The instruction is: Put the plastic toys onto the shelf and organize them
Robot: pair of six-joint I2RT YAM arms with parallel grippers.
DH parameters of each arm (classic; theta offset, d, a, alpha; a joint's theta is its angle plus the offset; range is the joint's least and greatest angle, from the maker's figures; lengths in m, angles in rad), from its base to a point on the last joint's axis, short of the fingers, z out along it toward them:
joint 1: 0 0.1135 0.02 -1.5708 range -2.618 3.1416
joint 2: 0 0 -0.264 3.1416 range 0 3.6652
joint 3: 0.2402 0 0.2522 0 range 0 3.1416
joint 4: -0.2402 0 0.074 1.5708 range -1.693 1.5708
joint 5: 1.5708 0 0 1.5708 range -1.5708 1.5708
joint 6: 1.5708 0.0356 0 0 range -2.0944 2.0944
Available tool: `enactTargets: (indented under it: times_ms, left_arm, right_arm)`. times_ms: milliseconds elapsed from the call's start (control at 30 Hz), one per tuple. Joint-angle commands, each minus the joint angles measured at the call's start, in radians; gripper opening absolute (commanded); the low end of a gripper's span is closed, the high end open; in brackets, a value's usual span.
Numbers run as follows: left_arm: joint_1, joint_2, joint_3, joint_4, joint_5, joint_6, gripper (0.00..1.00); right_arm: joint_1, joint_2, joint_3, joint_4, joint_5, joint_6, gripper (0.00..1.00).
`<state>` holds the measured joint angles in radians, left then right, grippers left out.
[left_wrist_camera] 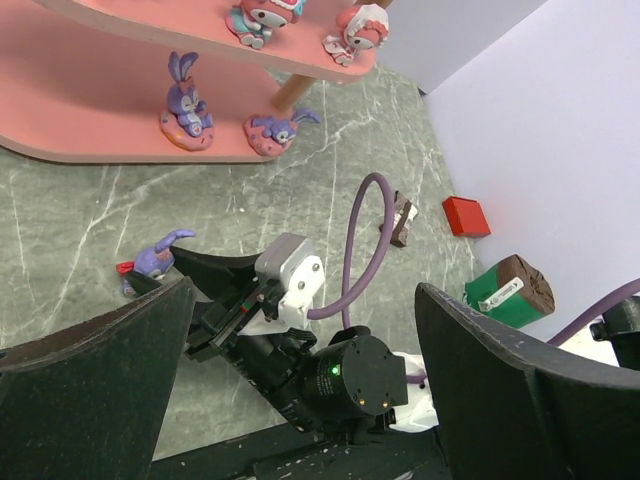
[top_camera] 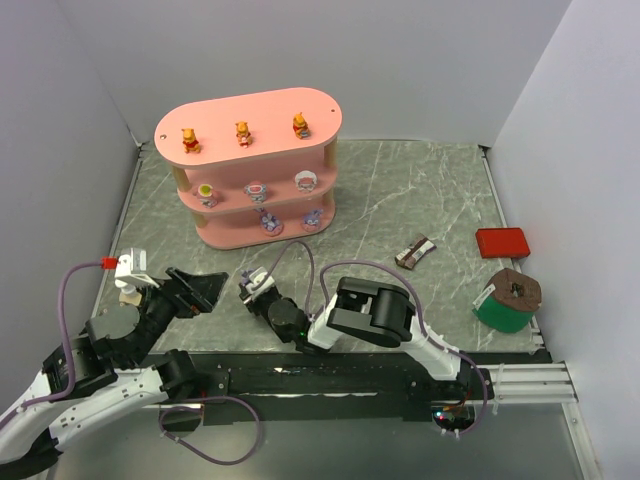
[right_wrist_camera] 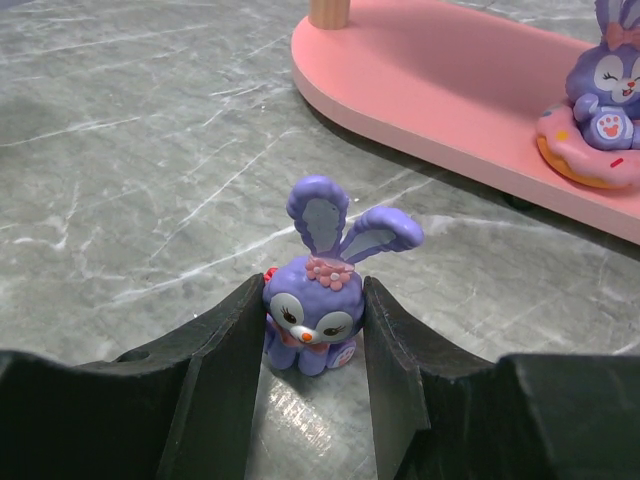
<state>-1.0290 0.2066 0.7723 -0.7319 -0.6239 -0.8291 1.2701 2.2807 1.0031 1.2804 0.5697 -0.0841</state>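
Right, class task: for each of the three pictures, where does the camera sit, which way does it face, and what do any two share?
Top external: above and behind the arms, looking down at the shelf; both arms show, left claw open, right claw beside it.
Left wrist: on the left arm, facing the right claw and shelf; its own fingers frame the bottom corners.
Right wrist: low, facing the shelf's bottom tier; its fingers clamp a purple bunny.
Shared: both wrist views show that bunny.
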Motion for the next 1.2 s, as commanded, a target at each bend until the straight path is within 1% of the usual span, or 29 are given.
enactTargets:
  times_ms: [0,100,133,200,233,367,400,500,633,700,833,900,933,1000,1167]
  left_arm:
    - [-0.003,0.014,0.001,-0.009,-0.014,-0.001,0.97]
    - [-0.002,0.013,0.001,-0.011,-0.016,-0.002,0.96]
    - [-0.003,0.011,0.001,-0.011,-0.014,-0.001,0.96]
    - [-0.003,0.010,0.001,-0.011,-0.014,-0.002,0.97]
    - [-0.002,0.008,0.001,-0.011,-0.014,-0.001,0.96]
    - [-0.002,0.005,0.002,-0.011,-0.016,-0.001,0.96]
    - [-0.002,0.005,0.002,-0.011,-0.016,-0.001,0.96]
    - [-0.002,0.005,0.002,-0.011,-0.016,-0.001,0.96]
    - [-0.003,0.005,0.002,-0.012,-0.016,-0.001,0.96]
    - [-0.002,0.005,0.002,-0.011,-0.016,0.001,0.96]
    - [-0.003,0.004,0.002,-0.011,-0.014,0.001,0.97]
    - [-0.003,0.004,0.002,-0.011,-0.014,0.001,0.96]
    - [-0.003,0.001,0.002,-0.011,-0.013,0.001,0.96]
    - [-0.002,-0.003,0.002,-0.011,-0.014,0.001,0.97]
    - [-0.002,-0.004,0.002,-0.011,-0.014,0.002,0.96]
  right_arm:
    - [0.011,0.016,0.019,0.057,0.033,0.017,0.26]
    - [0.012,-0.010,0.002,0.048,0.036,0.033,0.43]
    - [0.012,-0.019,-0.003,0.036,0.036,0.044,0.51]
    - [0.011,-0.042,-0.012,0.011,0.035,0.072,0.60]
    - [0.011,-0.053,-0.018,0.010,0.023,0.081,0.66]
    - [0.014,-0.085,-0.034,-0.009,0.012,0.124,0.75]
    - [0.011,-0.098,-0.043,-0.007,0.013,0.126,0.78]
    - [0.009,-0.124,-0.058,-0.007,0.013,0.132,0.86]
    - [0.011,-0.177,-0.083,-0.035,-0.017,0.142,0.92]
    - [0.005,-0.226,-0.086,-0.107,-0.074,0.150,0.95]
    - [-0.018,-0.306,-0.077,-0.284,-0.204,0.196,0.95]
    - [-0.028,-0.335,-0.058,-0.392,-0.237,0.219,0.96]
    - [-0.031,-0.343,-0.052,-0.418,-0.252,0.227,0.96]
    - [-0.034,-0.357,-0.032,-0.505,-0.255,0.253,0.96]
    - [-0.049,-0.366,-0.011,-0.598,-0.249,0.294,0.94]
